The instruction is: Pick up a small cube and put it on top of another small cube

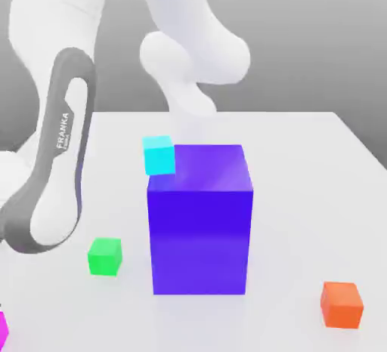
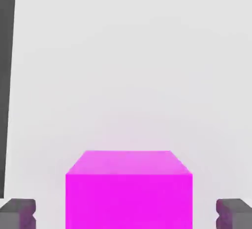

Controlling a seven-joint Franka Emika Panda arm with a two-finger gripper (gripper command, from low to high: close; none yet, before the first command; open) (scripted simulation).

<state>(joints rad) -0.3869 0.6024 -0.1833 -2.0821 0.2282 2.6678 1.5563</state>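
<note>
Exterior view, left to right: magenta cube point(image 1: 2, 329) sits at the bottom-left corner of the frame, mostly cut off by the edge, on the white tabletop point(image 1: 302, 162). Robot arm point(image 1: 57, 154) sweeps down the left side toward that corner, which fits a reach for the pick target. Green cube point(image 1: 104, 257) is lower left, near the magenta one but apart, free on top, so judged ready as the stacking base. Cyan cube point(image 1: 159, 154) is at centre, on top of the big blue-violet block point(image 1: 200, 218), at the left edge of its top face. Orange cube point(image 1: 342, 305) is lower right, well apart from everything. Cyan, orange and the block look like distractors.

Hand view: hand point(image 2: 127, 212) straddles the magenta cube point(image 2: 129, 188), dark fingertips point(image 2: 18, 212) at the bottom-left and bottom-right corners of the frame, one on each side. Visible gaps remain between each tip and the cube's sides, so the fingers are spread around it, not pinching yet. Cube is centred between them, resting flat, square to the fingers, likely for an even squeeze on opposite faces. Judged step: closing for the grasp; lift and stacking not yet done.
</note>
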